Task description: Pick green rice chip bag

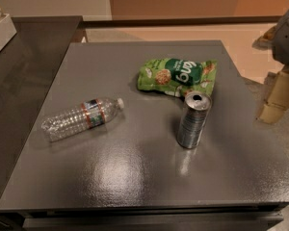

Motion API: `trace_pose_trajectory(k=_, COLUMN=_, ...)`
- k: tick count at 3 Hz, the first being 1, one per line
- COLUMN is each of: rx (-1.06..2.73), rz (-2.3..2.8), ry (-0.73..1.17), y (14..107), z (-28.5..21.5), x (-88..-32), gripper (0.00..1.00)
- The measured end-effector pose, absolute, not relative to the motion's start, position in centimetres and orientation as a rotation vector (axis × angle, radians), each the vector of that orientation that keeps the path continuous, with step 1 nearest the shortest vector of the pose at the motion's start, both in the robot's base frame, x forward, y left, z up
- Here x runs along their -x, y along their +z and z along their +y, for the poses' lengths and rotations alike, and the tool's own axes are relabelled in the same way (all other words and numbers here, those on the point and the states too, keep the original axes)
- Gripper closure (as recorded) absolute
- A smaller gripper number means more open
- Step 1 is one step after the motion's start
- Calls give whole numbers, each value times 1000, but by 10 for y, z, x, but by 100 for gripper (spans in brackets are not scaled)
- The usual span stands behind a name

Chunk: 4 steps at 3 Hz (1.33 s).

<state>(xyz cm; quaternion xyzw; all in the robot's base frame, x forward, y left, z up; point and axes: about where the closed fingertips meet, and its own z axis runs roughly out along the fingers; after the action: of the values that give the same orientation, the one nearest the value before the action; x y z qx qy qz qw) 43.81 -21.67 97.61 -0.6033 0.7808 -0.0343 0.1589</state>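
The green rice chip bag lies flat on the grey table, right of centre toward the back. It is light green with a dark green centre patch, white lettering and pictures of tan chips. My gripper hangs at the right edge of the view, beyond the table's right side. It is well to the right of the bag and touches nothing on the table. A silver can stands upright just in front of the bag's right end, its open top overlapping the bag's front edge in the view.
A clear plastic water bottle lies on its side at the left of the table. A dark counter adjoins the table on the left, with a white box at its far end. A tan floor lies behind.
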Motion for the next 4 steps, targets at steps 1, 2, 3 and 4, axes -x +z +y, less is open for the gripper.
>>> trace_pose_trajectory(k=1, rx=1725, rz=2222, ry=-105, y=977, z=-215, x=-443, gripper=0)
trace_pose_trajectory(k=2, rx=1704, rz=2205, ry=-60, y=973, z=-206, x=-467, gripper=0)
trace_pose_trajectory(k=3, rx=1688, rz=2190, ry=-12, y=968, z=-195, x=-509, gripper=0)
trace_pose_trajectory(k=4, rx=1674, rz=2160, ry=-2, y=969, z=-185, x=-557, gripper=0)
